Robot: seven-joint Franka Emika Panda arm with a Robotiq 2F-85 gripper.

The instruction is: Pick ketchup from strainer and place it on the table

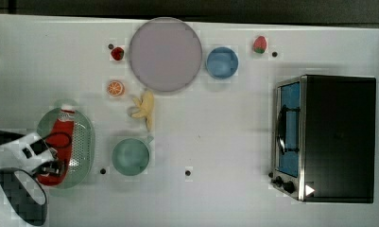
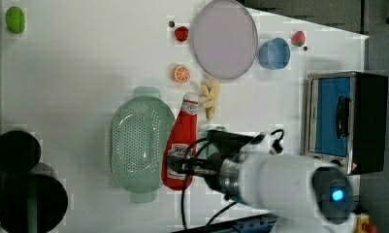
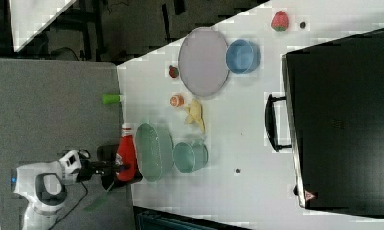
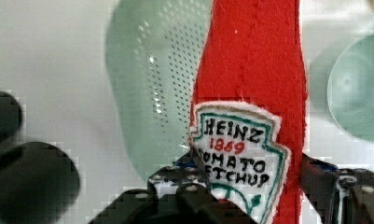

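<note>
My gripper (image 2: 182,165) is clamped on the ketchup (image 2: 181,145) at its label. The bottle overlaps the strainer, cap pointing to 12 o'clock. The banana (image 2: 210,97) lies at 3 o'clock from the cap.

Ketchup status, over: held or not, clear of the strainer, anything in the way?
Gripper shut on ketchup at its label. Bottle lifted, off the strainer. Green bowl nearby on the table.
</note>
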